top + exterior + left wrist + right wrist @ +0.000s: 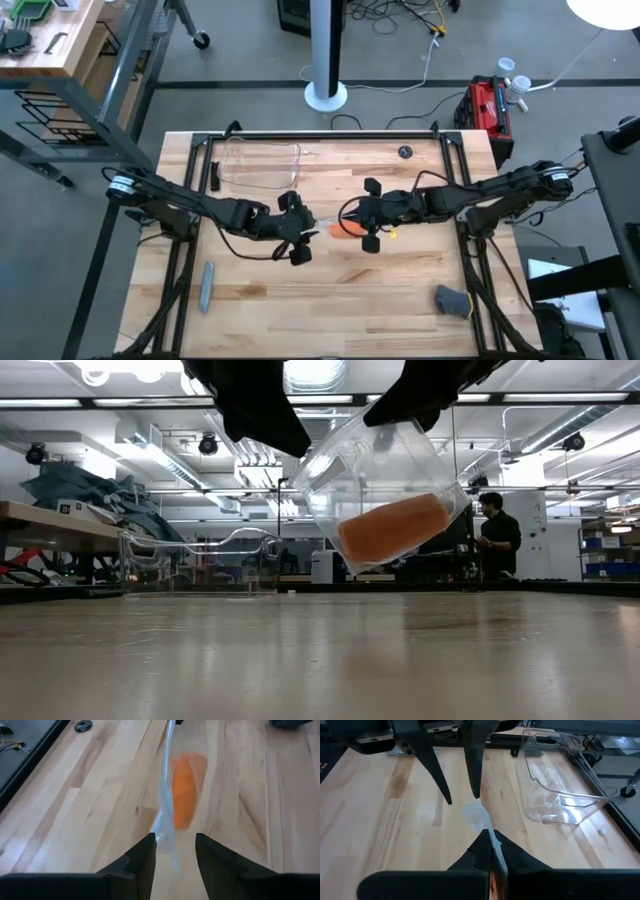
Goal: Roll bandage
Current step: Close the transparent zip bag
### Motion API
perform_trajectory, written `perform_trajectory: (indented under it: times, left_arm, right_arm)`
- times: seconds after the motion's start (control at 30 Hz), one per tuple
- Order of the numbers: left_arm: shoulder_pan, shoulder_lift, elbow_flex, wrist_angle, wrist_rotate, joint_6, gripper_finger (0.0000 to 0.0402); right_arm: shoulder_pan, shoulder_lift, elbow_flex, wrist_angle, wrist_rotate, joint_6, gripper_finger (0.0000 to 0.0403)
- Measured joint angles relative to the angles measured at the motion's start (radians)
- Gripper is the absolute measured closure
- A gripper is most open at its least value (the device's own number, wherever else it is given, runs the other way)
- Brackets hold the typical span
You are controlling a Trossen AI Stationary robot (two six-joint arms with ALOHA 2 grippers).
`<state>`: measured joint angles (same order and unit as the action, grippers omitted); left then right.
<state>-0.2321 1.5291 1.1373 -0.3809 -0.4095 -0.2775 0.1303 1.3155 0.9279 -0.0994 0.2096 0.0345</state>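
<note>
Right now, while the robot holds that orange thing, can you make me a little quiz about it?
1. True or false: the orange bandage lies flat on the table.
2. Which one is shut on the clear plastic wrap: A, the left pincer, or B, the right pincer?
3. Fill in: the grey bar lies on the table nearer the ___ arm.

Key: 1 false, it hangs above the table inside the wrap. 2 B. 3 left.
</note>
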Motion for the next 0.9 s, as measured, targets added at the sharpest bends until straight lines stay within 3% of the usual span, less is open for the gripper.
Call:
perform_trajectory:
  times: [0.3, 0.9]
  left_arm:
    - [0.001, 0.002, -0.001, 0.03, 0.0, 0.002, 0.0275]
    - [0.017, 0.003, -0.084, 0.156, -0.003, 0.031, 0.0338]
  right_arm:
    - [0.0, 0.0, 0.0, 0.001, 0.0, 0.0, 0.0403]
    - [0.0, 0.0, 0.0, 0.006, 0.0, 0.017, 0.0403]
